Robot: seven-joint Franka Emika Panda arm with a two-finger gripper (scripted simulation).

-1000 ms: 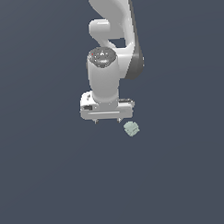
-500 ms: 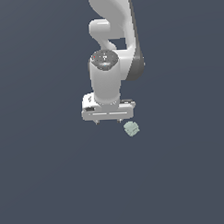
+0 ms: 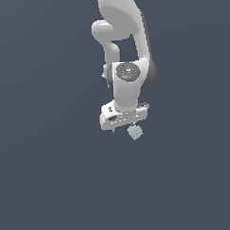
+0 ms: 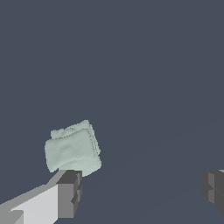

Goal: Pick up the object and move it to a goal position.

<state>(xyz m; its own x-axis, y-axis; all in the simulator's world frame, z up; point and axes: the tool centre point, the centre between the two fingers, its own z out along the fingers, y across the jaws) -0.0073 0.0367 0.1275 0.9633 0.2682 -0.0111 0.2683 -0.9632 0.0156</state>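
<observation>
Gripper (image 4: pixel 138 192) is spread wide, holding nothing. The mint block (image 4: pixel 72 147) isn't between the fingers: it sits just beyond one fingertip (image 4: pixel 69 194), off-centre from the gap. Exterior view puts it just below the claw, toward that view's right. I'd shift sideways to centre it before closing. No containers visible.

Hand (image 3: pixel 124 127) now closer to block (image 3: pixel 134 132)
</observation>
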